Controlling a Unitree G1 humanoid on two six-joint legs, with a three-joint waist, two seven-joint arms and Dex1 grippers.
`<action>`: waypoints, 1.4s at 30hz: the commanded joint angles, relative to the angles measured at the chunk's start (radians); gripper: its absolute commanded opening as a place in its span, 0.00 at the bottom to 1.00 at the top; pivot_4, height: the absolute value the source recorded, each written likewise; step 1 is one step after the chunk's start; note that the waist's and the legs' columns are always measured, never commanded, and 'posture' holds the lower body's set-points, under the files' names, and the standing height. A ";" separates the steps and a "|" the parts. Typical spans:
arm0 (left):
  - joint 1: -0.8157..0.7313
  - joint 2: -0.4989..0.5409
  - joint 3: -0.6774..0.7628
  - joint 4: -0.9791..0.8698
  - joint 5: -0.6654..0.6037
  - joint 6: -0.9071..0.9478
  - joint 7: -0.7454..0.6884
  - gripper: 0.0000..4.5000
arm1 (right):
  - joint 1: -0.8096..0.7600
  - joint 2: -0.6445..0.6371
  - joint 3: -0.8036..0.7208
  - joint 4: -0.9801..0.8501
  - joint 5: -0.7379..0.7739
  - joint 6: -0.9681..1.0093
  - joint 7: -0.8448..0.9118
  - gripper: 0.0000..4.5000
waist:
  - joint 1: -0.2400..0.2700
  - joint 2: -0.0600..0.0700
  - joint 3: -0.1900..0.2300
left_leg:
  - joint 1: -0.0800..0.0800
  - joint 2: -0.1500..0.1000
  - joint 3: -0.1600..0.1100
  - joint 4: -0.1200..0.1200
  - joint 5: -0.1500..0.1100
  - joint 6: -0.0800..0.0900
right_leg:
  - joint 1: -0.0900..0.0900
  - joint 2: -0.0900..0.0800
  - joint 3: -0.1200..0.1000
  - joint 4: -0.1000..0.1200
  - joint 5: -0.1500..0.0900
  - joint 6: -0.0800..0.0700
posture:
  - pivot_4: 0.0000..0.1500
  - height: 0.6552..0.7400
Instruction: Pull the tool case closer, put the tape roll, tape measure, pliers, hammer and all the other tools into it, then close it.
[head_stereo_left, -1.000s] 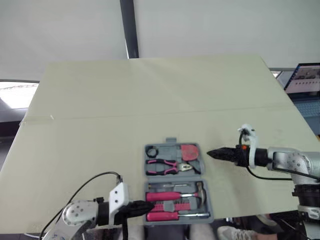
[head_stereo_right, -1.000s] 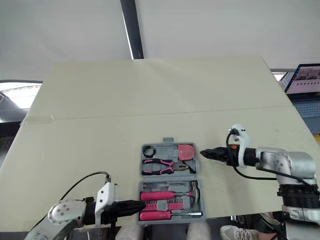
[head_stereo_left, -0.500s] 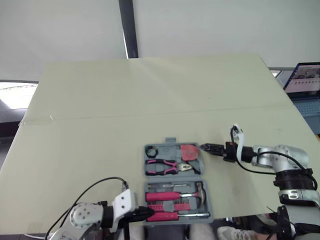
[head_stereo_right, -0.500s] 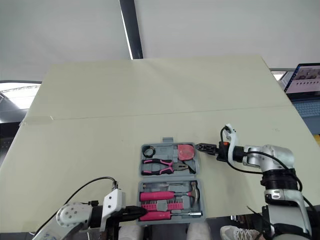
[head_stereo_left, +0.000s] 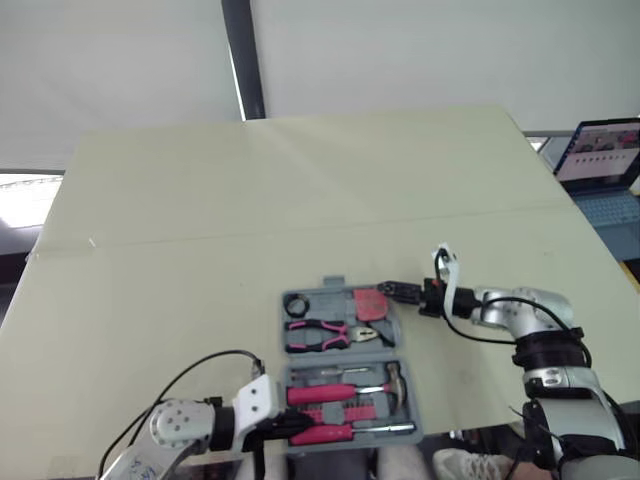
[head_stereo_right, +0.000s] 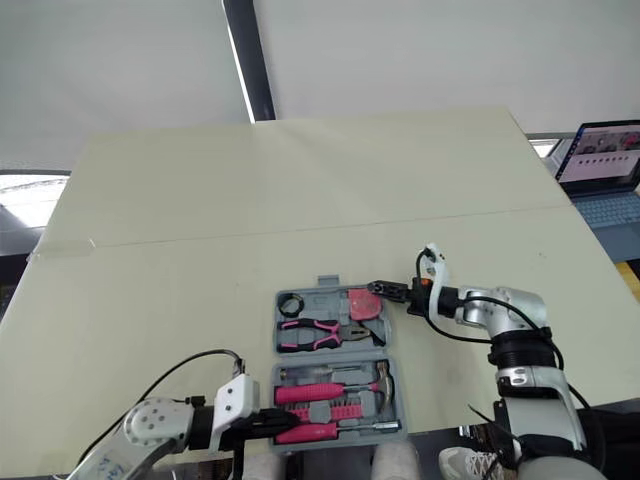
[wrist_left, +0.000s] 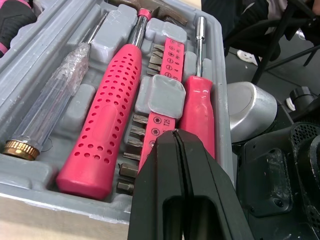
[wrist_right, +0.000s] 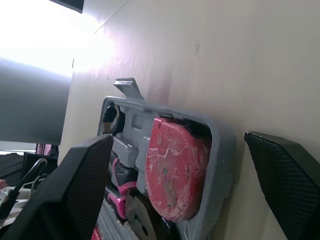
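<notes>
The grey tool case (head_stereo_left: 345, 356) lies open near the table's front edge. Its far half holds the black tape roll (head_stereo_left: 297, 303), the pink tape measure (head_stereo_left: 372, 302) and the pliers (head_stereo_left: 325, 333). The near half holds the pink-handled hammer (wrist_left: 107, 120), a screwdriver (wrist_left: 200, 110) and a strip of bits (wrist_left: 165, 75). My left gripper (wrist_left: 176, 134) is shut on nothing and sits over the case's near left corner. My right gripper (head_stereo_left: 392, 290) is open at the far right corner, one finger on each side of that corner (wrist_right: 220, 135).
A laptop (head_stereo_left: 600, 160) stands off the table's right side. A dark pole (head_stereo_left: 238, 60) rises behind the table's far edge. The case sits close to the table's front edge (head_stereo_left: 470, 425).
My right gripper has moved left from beside the case up to its far right corner. The left gripper has come down a little. The camera has shifted slightly.
</notes>
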 joint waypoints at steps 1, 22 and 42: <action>0.002 0.014 -0.007 0.021 0.039 0.018 0.019 0.00 | 0.013 0.018 0.000 -0.084 0.043 0.041 0.022 0.99 | 0.000 0.000 0.000 | 0.000 0.000 0.000 0.000 0.000 0.000 | 0.000 0.000 0.000 0.000 0.000 0.000 | 1.00 0.95; 0.264 -0.033 0.408 -0.417 -0.282 0.334 0.211 0.00 | 0.254 -0.048 -0.382 -0.844 0.541 0.509 -0.186 0.99 | 0.008 -0.002 0.001 | -0.003 0.000 -0.001 0.000 0.000 0.000 | -0.003 0.000 0.001 0.000 0.000 0.000 | 1.00 0.95; 0.328 -0.007 0.755 -0.053 -0.302 0.149 0.064 0.00 | 0.932 -0.421 -0.517 -1.055 0.390 -0.069 -0.144 0.99 | 0.032 -0.011 -0.005 | -0.002 0.000 0.004 -0.001 -0.002 0.003 | -0.002 0.000 0.004 -0.004 0.001 -0.001 | 1.00 0.95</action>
